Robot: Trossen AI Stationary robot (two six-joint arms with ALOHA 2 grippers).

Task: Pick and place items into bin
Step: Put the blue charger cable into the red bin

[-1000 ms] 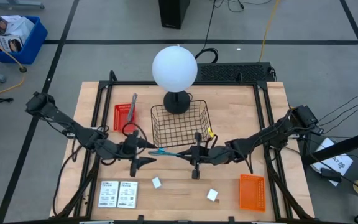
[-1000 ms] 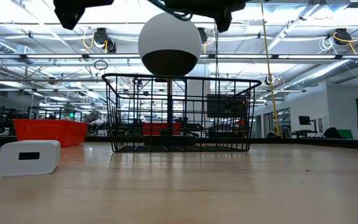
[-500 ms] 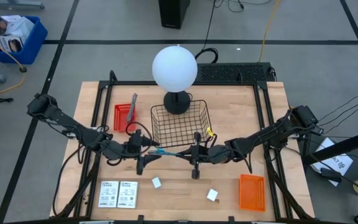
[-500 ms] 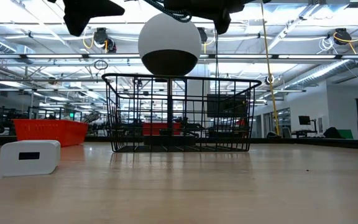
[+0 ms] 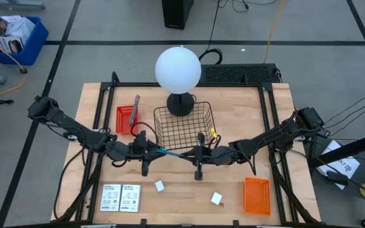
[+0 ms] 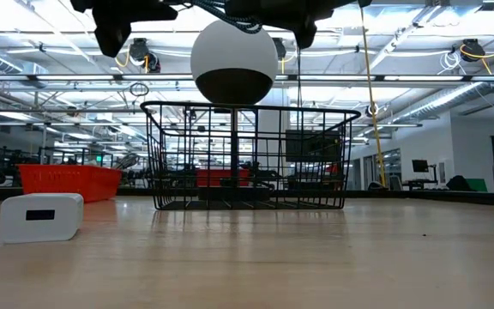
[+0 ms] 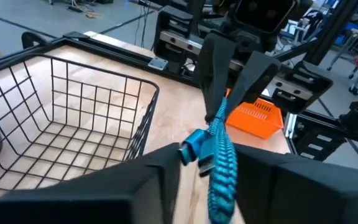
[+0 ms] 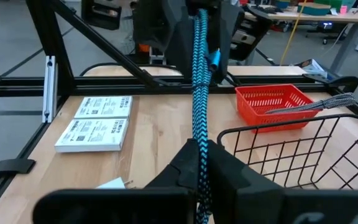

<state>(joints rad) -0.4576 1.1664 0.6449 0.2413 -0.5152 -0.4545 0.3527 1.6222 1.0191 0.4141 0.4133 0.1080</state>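
Entry: teal braided cable [image 5: 173, 153], hanging above the table [image 5: 233, 101] at the centre of the high view, stretching between two grippers. Risk, as a judgement: with both arms on one cable, pulling apart could be dragging it out of one grip, and releasing short of the wire basket [image 5: 183, 125] could be dropping it onto the wood near the two white blocks [image 5: 160, 185] in the lower middle of the frame; the loose connector end could also be catching on the basket rim. Right gripper [image 5: 198, 154], centre of frame, is clamping together on the cable's right end. Left gripper [image 5: 146, 152], just left of it, is sitting around the connector end, the cable running between its fingers [image 7: 166, 180]; whether it is gripping or only flanking the cable cannot be told. Lying nearer, lower left: two printed cards [image 5: 120, 197]. Sitting just above the cable: the basket, nothing showing in it. Farther, upper left of the basket: a grey braided cable resting in a red tray [image 5: 126, 119]. Farthest: the globe lamp [image 5: 178, 68].
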